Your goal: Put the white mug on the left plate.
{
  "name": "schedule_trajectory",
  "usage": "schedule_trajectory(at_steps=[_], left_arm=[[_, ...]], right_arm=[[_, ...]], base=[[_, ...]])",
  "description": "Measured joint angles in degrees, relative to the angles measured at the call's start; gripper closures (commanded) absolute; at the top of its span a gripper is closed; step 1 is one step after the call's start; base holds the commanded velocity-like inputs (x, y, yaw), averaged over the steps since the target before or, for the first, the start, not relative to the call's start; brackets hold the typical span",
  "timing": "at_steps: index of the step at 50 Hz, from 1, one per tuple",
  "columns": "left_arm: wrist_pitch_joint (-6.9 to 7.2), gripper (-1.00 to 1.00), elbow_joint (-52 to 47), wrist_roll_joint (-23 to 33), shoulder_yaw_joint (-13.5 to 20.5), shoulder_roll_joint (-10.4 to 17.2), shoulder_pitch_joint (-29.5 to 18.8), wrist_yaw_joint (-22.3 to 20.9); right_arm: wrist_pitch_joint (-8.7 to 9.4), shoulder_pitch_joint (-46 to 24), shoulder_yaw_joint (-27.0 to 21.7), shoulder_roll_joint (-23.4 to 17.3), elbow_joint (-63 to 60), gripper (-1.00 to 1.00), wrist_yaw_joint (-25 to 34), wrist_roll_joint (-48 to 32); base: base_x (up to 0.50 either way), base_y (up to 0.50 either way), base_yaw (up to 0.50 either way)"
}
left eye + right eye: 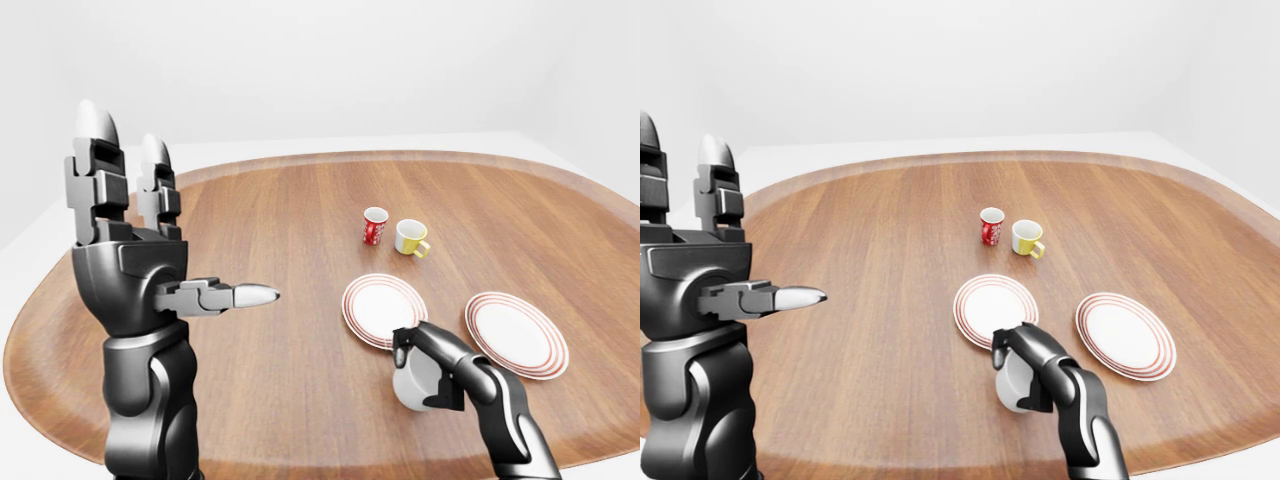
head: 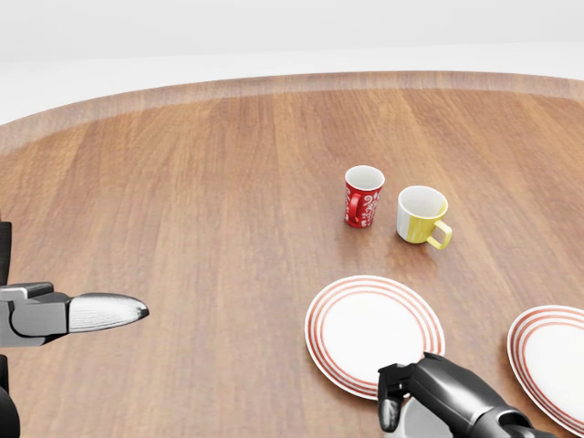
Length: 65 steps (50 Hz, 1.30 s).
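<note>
Right hand (image 1: 440,365): clamped on the round white ceramic mug (image 1: 412,388).
Left hand (image 1: 130,235): raised, fingers spread apart.
Left red-ringed white plate (image 1: 385,310): just above the right hand.

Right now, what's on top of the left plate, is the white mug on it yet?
Nothing sits on the left plate; its white center is bare. The white mug is below its lower edge in the left-eye view, gripped by the right hand, whose fingers cover much of the mug.
</note>
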Motion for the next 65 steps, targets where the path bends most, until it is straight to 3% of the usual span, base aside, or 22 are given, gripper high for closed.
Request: schedule_trajectory(at_steps=[10, 21, 28, 30, 34, 40, 51, 65], left_arm=[[0.00, -1.00, 0.1, 0.2, -0.2, -0.1, 0.2, -0.1], [0.00, -1.00, 0.0, 0.4, -0.3, -0.2, 0.4, -0.2], [0.00, -1.00, -0.1, 0.4, -0.3, -0.2, 0.4, -0.2], [0.00, -1.00, -0.1, 0.3, -0.3, -0.2, 0.4, -0.2], [0.00, -1.00, -0.2, 0.2, -0.2, -0.2, 0.3, -0.2], [0.00, -1.00, -0.4, 0.0, -0.2, -0.2, 0.2, -0.1], [0.00, -1.00, -0.3, -0.3, 0.0, -0.1, 0.0, 0.1], [0.00, -1.00, 0.2, -0.1, -0.1, -0.1, 0.1, 0.1]], right_arm=[[1.96, -0.8, 0.3, 0.9, -5.5, 1.00, 1.2, 1.2], [8.91, -6.5, 1.8, 1.2, -13.0, 1.00, 1.2, 4.6], [8.98, -15.7, 2.1, -0.7, -7.7, 1.00, 1.2, 6.6], [8.66, -18.8, 2.2, -1.4, -4.6, 1.00, 1.2, 7.3], [6.12, -24.7, 2.6, -2.9, 3.8, 1.00, 1.2, 8.1], [-1.03, -34.8, 3.8, -5.1, 20.7, 1.00, 1.2, 7.7], [-1.02, -53.0, 6.7, -7.8, 53.1, 1.00, -3.4, 1.5], [-1.03, -62.2, 8.7, -7.6, 71.5, 1.00, -9.4, -4.6]], base=[[0.00, 0.00, 0.00], [0.00, 0.00, 0.00], [0.00, 0.00, 0.00], [0.00, 0.00, 0.00], [0.00, 0.00, 0.00], [0.00, 0.00, 0.00], [0.00, 0.00, 0.00], [0.00, 0.00, 0.00]])
